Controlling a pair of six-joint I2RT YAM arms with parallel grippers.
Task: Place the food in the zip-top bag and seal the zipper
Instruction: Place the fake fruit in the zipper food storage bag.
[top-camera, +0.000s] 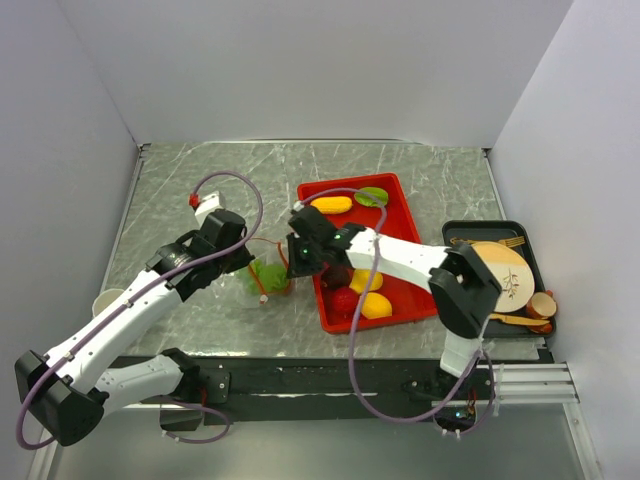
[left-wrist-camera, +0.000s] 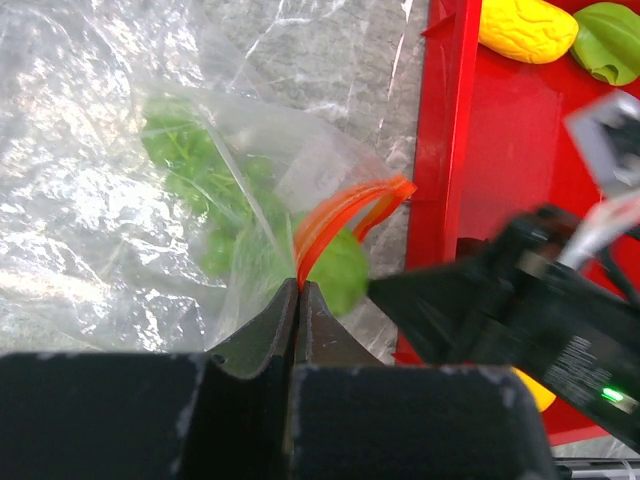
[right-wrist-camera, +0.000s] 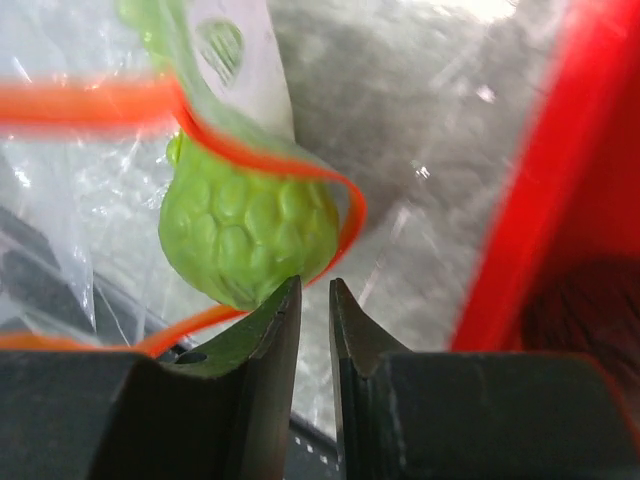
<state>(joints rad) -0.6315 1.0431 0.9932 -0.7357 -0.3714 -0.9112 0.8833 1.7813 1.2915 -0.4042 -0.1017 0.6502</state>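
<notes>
The left pincer (left-wrist-camera: 300, 290) is pressed together on the zipper (left-wrist-camera: 345, 205) of the zip-top bag (left-wrist-camera: 100, 200). The bag lies crumpled on the marbled surface (top-camera: 180, 180), just beside the red tray (top-camera: 398, 225). A bumpy green food piece (right-wrist-camera: 250, 235) sits at the bag's mouth, ringed by the orange strip. The right pincer (right-wrist-camera: 314, 285) hangs just beside that piece, its jaws a narrow gap apart with nothing seen between them. To the right, yellow food (top-camera: 372, 305) lies in the tray with red and green pieces.
</notes>
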